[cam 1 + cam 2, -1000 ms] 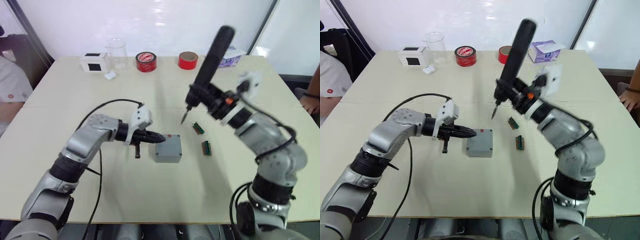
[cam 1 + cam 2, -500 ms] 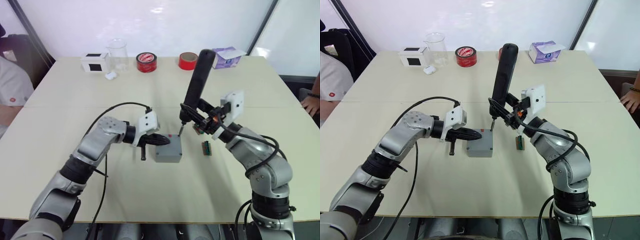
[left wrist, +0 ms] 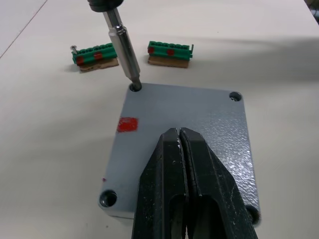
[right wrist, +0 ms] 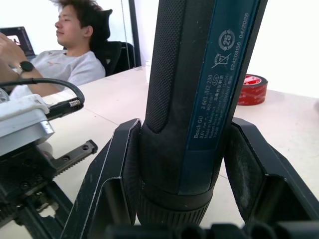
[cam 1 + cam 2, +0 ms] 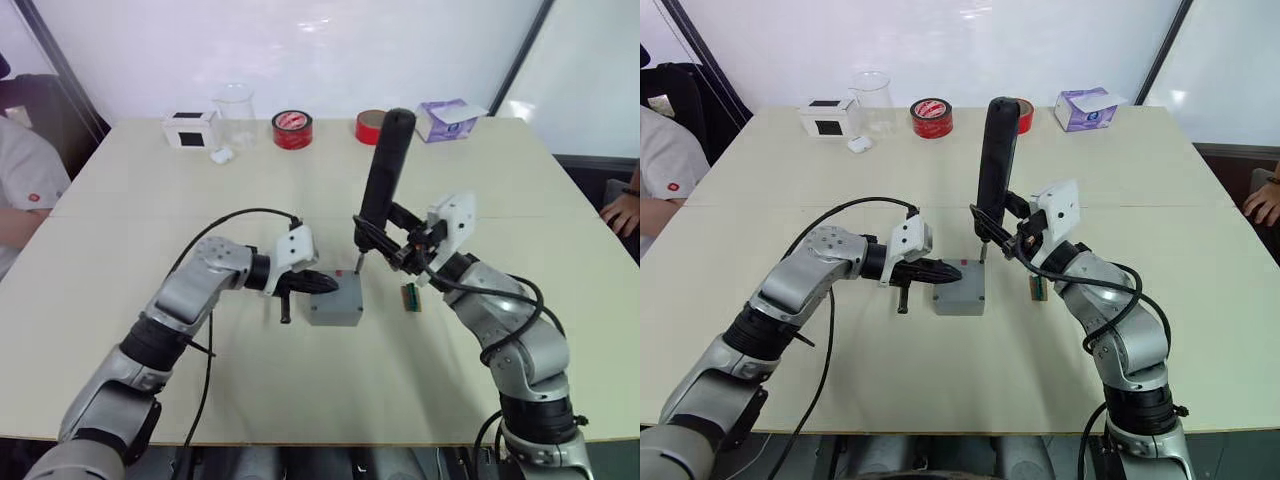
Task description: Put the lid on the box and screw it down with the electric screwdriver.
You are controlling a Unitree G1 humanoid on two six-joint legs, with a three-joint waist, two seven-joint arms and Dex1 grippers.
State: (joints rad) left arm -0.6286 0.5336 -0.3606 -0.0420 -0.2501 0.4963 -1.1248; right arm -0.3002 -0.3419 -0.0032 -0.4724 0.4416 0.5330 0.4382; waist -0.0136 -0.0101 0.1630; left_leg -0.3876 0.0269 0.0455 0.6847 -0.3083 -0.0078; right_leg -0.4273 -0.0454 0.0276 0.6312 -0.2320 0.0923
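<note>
Grey metal lid (image 3: 189,134) is already seated on the box (image 5: 335,308), red mark up. Left gripper (image 3: 180,149) has its fingers closed together, nothing between them, tips pressing on the lid top to hold it down. Right gripper (image 4: 184,164) is clamped around the electric screwdriver (image 5: 385,170), held near upright.

Status: lid placement done. Screwdriving is on the first corner I can judge. The bit sits in the corner hole just ahead of the left fingertips, on the red-mark side. Can't tell whether a screw is in there. The other three corner holes look open and dark, so likely three or four screws left.

Clearance: two green terminal blocks (image 3: 94,54) lie just past the driven corner, near the bit but apart from the box. Tabletop (image 5: 300,390) around the box is otherwise bare. Tape rolls (image 5: 291,127), the glass beaker (image 5: 233,108) and the tissue pack (image 5: 450,117) sit well apart at the far edge. The near corners flank the left fingers, so driving those probably needs that gripper shifted.
</note>
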